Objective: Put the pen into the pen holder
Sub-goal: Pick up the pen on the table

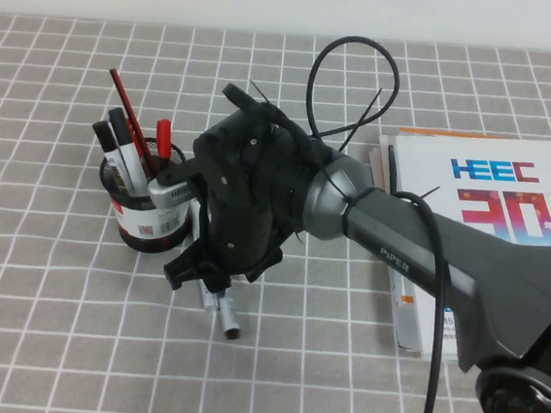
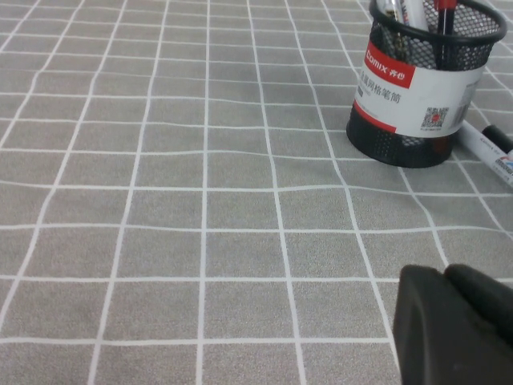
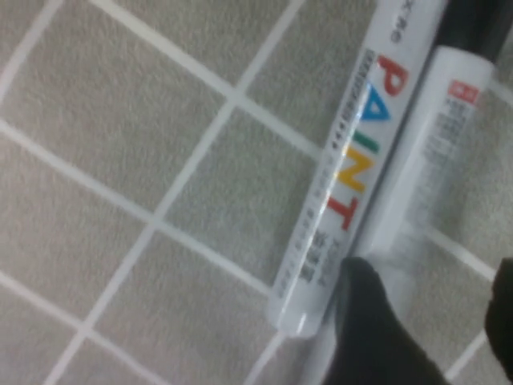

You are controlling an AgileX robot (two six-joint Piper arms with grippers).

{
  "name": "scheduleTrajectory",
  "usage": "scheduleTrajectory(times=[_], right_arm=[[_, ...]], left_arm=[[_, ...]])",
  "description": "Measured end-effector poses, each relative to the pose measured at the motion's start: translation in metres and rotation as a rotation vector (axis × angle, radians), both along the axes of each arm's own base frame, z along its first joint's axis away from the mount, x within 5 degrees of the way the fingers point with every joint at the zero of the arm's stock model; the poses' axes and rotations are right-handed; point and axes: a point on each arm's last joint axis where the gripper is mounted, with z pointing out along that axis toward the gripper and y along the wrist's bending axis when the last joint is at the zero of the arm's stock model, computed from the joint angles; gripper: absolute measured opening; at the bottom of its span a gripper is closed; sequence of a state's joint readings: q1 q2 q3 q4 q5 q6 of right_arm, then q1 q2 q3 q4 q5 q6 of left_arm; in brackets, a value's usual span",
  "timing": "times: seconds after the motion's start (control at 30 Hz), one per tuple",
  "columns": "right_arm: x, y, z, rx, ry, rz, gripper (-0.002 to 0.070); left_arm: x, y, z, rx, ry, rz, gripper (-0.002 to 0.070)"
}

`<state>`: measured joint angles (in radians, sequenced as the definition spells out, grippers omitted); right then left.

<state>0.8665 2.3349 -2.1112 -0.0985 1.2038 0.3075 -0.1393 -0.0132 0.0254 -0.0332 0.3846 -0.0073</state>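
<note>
Grey counter (image 1: 50, 321): a checked cloth carries everything; a stack of booklets (image 1: 492, 188) lies well off to the outer side of the working arm.
Right gripper (image 1: 213, 271): lowered onto the counter just beside the pen holder, its fingers (image 3: 373, 329) spread open and gripping nothing yet.
Pen (image 3: 437, 144): lies flat on the counter; in the right wrist view its silvery barrel runs into the gap between the two fingers, black cap pointing away from them.
Long axis: the barrel seems to run through the gap crosswise to the closing line, so a squeeze should meet its sides.
Paint marker (image 3: 345, 184): parallel to the pen and touching it, just outside one finger; my guess is this is the main risk, since that finger must wedge between the two barrels.
Pen holder (image 1: 152, 219): upright, already holding several pens, close to the fingers on the robot's left of them.
Left gripper (image 2: 453, 329): low over bare counter, well apart from the pen; the right arm is clearly nearer.
Step, as I judge it: close on the pen, then lift.
</note>
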Motion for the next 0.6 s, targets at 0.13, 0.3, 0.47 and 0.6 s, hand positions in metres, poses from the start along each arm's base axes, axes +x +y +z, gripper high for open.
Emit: scheduleTrajectory(times=[0.13, 0.3, 0.47, 0.6], right_arm=[[0.001, 0.002, -0.012, -0.010, 0.021, -0.008, 0.0265], [0.001, 0.003, -0.013, 0.000, 0.019, -0.011, 0.0225], [0.002, 0.002, -0.013, 0.004, 0.020, -0.018, 0.0162], [0.007, -0.003, -0.011, 0.000, 0.030, -0.067, 0.0103]], left_arm=[[0.000, 0.000, 0.000, 0.000, 0.000, 0.000, -0.0003], [0.000, 0.000, 0.000, 0.000, 0.000, 0.000, -0.0003], [0.000, 0.000, 0.000, 0.000, 0.000, 0.000, -0.0003], [0.000, 0.000, 0.000, -0.001, 0.000, 0.000, -0.0003]])
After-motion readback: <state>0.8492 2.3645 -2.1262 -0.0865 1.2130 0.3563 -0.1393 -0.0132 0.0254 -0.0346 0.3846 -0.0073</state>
